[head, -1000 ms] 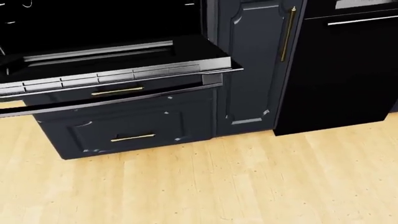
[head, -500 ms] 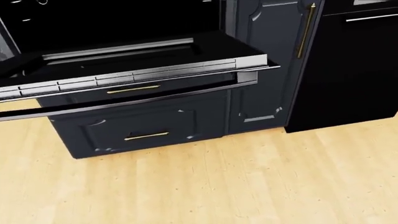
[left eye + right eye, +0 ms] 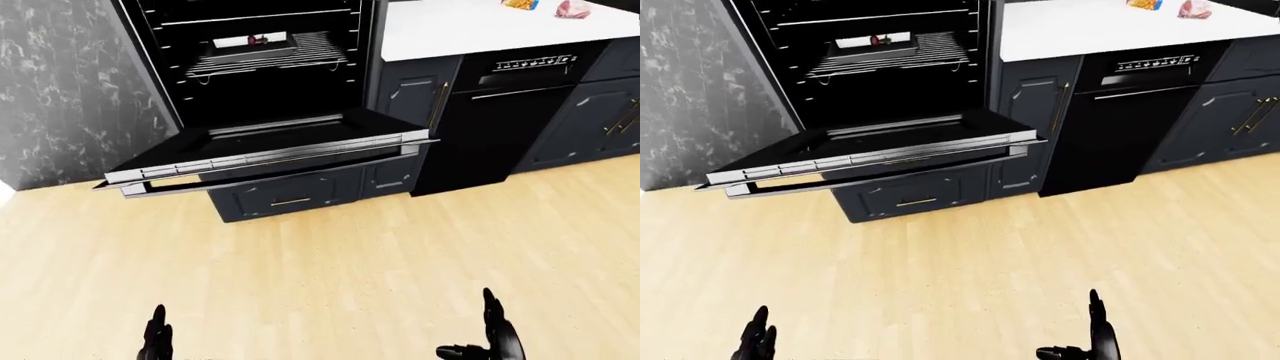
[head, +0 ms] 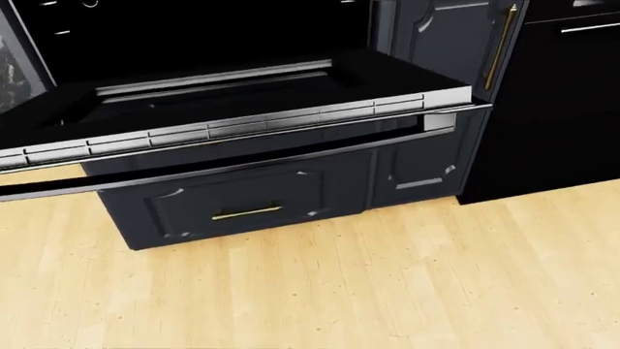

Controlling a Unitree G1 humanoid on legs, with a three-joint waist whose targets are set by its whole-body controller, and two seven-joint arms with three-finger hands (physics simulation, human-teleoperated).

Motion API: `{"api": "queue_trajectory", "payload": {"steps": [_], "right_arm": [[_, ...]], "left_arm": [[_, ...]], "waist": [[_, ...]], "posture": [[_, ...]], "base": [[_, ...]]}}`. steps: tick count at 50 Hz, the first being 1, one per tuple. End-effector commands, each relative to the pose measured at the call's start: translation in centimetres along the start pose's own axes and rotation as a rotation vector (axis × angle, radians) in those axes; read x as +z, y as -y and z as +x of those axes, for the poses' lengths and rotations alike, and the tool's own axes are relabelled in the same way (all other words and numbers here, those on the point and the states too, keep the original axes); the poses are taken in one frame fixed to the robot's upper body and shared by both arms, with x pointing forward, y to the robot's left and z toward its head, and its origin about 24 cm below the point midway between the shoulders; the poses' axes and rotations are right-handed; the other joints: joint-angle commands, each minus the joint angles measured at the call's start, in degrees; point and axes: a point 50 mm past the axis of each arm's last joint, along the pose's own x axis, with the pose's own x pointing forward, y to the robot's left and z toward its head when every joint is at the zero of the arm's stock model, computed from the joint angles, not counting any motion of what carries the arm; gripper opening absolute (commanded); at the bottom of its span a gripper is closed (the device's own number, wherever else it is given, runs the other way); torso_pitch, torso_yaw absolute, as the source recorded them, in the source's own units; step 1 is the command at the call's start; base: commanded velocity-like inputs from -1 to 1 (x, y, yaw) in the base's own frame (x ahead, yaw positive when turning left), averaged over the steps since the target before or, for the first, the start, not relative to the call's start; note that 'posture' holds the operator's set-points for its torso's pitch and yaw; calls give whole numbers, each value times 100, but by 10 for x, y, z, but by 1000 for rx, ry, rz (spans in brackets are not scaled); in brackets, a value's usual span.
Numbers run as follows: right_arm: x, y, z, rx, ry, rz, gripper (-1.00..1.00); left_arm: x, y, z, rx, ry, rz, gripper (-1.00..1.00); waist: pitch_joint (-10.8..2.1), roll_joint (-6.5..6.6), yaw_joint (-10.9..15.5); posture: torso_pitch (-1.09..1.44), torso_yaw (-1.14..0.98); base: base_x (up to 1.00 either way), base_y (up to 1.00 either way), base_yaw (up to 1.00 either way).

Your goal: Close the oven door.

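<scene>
Two hands, left hand [image 3: 156,341] and right hand [image 3: 497,339], low over wood floor [image 3: 330,270], fingers spread, grasping nothing; oven door [image 3: 265,146] hangs open, horizontal.

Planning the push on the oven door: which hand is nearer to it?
Left, slightly. The left hand hangs low, below the oven door's left end; the right hand is low too, past its right end. Neither touches it.

Kitchen, open oven [image 3: 270,82], dark cabinets [image 3: 600,120], white counter [image 3: 480,30]
</scene>
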Motion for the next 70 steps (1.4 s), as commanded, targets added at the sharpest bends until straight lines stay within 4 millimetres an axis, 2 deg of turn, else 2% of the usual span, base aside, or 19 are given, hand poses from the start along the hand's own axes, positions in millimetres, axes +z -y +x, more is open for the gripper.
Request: {"api": "queue_trajectory", "payload": {"steps": [1,3,5,19,20,23,27,30,32,33,34,41,47,56,58,60,61,63,70], "right_arm": [[11,0,4,-2,54,1,100],[9,1,3,-2,52,0,100],[10,2,4,-4,47,0,100],[9,4,4,-17,48,3,100],[9,4,3,-18,48,2,100],[8,4,3,-16,47,3,100],[7,6,2,-19,44,12,100],[2,4,-1,-20,28,21,100],[7,7,3,-24,40,18,100],[6,7,2,-29,39,22,100],[2,6,-1,-25,28,21,100],[6,3,3,-12,30,6,100],[6,3,2,-13,32,1,100],[7,6,3,-16,31,11,100],[6,6,3,-17,32,15,100],[5,6,2,-22,29,16,100],[4,6,1,-18,27,10,100],[6,6,2,-22,32,13,100],[6,4,2,-19,32,12,100]], "left_arm": [[11,-8,5,24,57,10,100],[10,-7,4,22,54,9,100],[10,-8,4,23,47,12,100],[10,-8,3,25,51,17,100],[10,-9,4,26,52,16,100],[10,-8,4,23,51,17,100],[10,-13,3,40,51,7,100],[8,-11,2,42,40,11,100],[12,-11,6,37,51,16,100],[10,-10,4,41,47,13,100],[5,-9,0,33,29,29,100],[8,-9,2,27,44,45,100],[10,-9,4,22,47,43,100],[10,-8,4,24,50,28,100],[10,-7,4,18,52,28,100],[9,-8,3,24,48,24,100],[9,-8,2,19,48,27,100],[10,-9,3,27,49,24,100],[9,-10,2,26,47,22,100]], "waist": [[-76,70,22],[-233,395,14],[-65,214,78],[-70,-705,60],[-73,-467,-4],[-130,-568,2],[-60,-339,26],[-65,19,30],[-187,520,90],[-116,155,109],[-101,221,111],[-32,-164,99],[-92,-717,60],[-55,-301,16],[-61,-75,22],[-156,353,47],[-245,369,24],[-50,194,98],[-34,-189,84]], "posture": [[0,0],[0,0],[0,0],[0,0],[0,0],[0,0],[0,0],[0,0],[0,0],[0,0],[0,0],[0,0],[0,0],[0,0],[0,0],[0,0],[0,0],[0,0],[0,0]], "base": [[0,37,0],[0,37,0],[0,37,0],[0,37,0],[0,38,0],[0,38,0],[0,37,0],[0,37,0],[0,37,0],[0,38,0],[0,38,0],[0,37,0],[0,37,0],[0,38,0],[0,38,0],[0,38,0],[0,38,0],[0,38,0],[0,37,0]]}}
